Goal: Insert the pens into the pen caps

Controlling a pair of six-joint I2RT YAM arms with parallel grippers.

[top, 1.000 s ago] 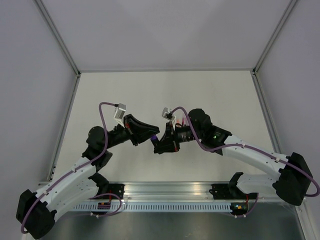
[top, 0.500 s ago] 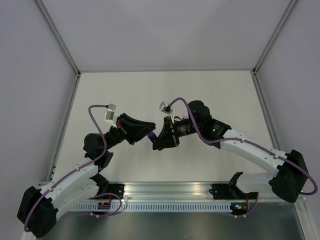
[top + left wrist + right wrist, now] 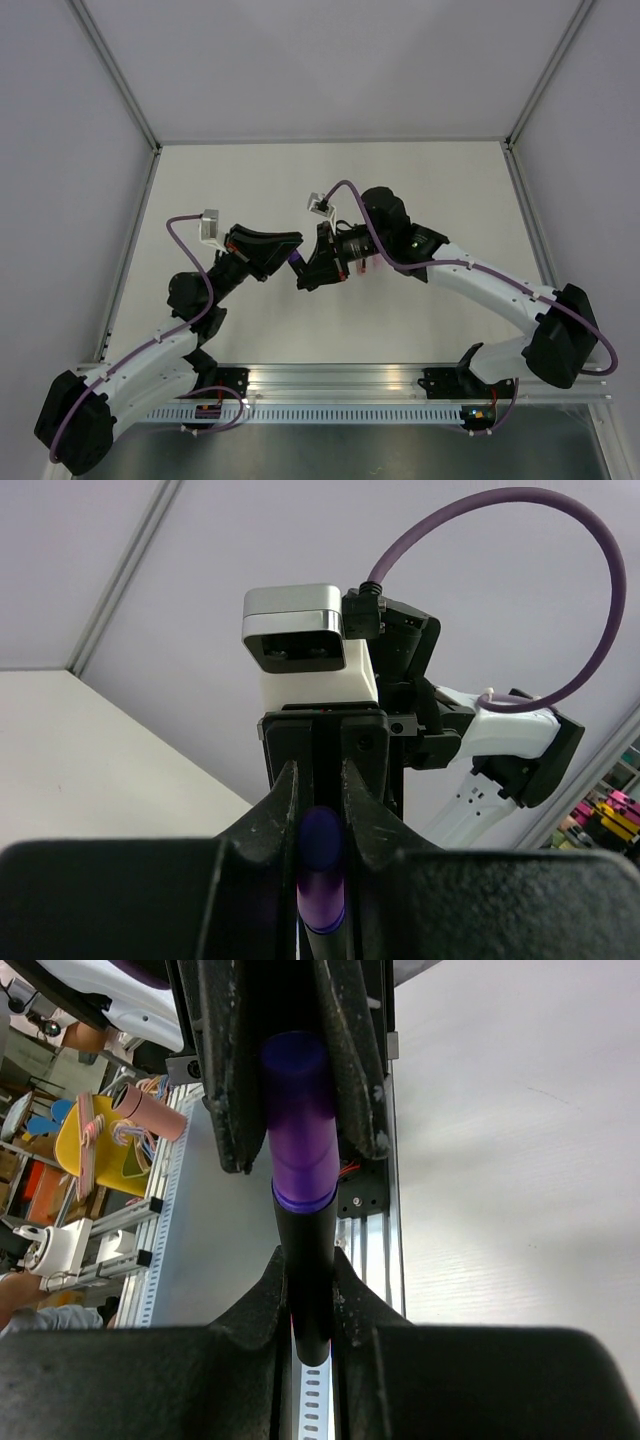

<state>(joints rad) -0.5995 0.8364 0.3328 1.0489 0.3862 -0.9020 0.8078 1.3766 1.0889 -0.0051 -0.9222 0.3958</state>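
Observation:
Both grippers meet in mid-air over the middle of the table. My left gripper (image 3: 291,252) (image 3: 318,780) is shut on the light purple pen cap (image 3: 322,865) (image 3: 297,262). My right gripper (image 3: 310,272) (image 3: 308,1265) is shut on the barrel of the dark navy pen (image 3: 308,1260). In the right wrist view the cap (image 3: 299,1120) sits on the pen's end, in line with it, between the left fingers (image 3: 228,1070). The pink-red pen and the pink cap are partly in view on the table, beside my right wrist.
An aluminium rail (image 3: 330,385) with both arm bases runs along the near edge. White walls and metal frame posts (image 3: 120,90) enclose the table (image 3: 420,180) on three sides.
Both grippers have moved together to the left and a little away from the rail. They stay joined tip to tip, holding the cap and the pen.

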